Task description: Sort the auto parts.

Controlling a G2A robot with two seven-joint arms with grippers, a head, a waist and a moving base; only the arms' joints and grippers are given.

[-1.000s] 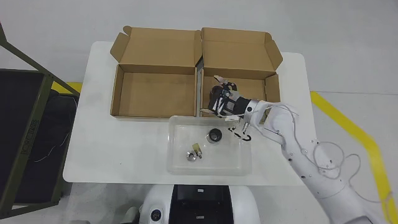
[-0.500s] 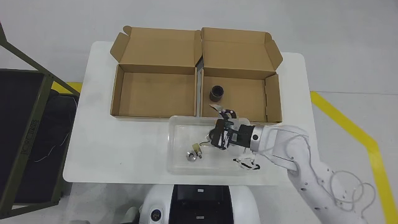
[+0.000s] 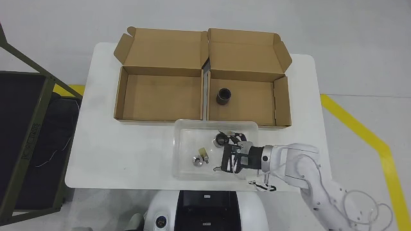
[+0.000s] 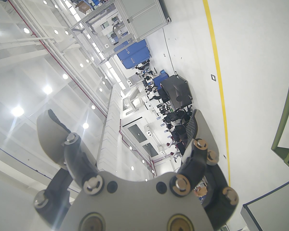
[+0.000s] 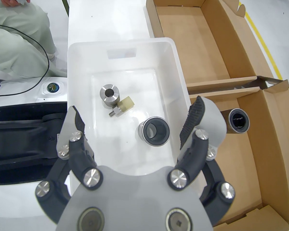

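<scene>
My right tool [image 5: 136, 108] hangs over the right half of the clear plastic bin [image 3: 182, 128]. Its fingers are spread wide apart with nothing between them. The bin sits on the white table [image 3: 128, 147], at the edge nearest the robot, just in front of two open cardboard boxes standing side by side.

Three parts lie in the bin:
- A black-lined steel ring [image 5: 154, 132] stands on its end near the bin wall that faces the boxes, with its bore turned toward my wrist camera. It sits just ahead of the tool's fingertips and is not touched by them.
- A steel cylinder [image 5: 109, 94] with a hole in its top stands in the bin's left half.
- A cream plastic piece [image 5: 125, 105] with a short metal pin lies against the steel cylinder.

The right box [image 3: 257, 102] holds one dark linear bearing [image 3: 223, 95], standing on its end near the wall it shares with the left box [image 3: 160, 96]. I see only bare cardboard inside the left box.

My left tool [image 4: 122, 116] is raised and pointing off into the hall. Its fingers are also apart and hold nothing.
</scene>
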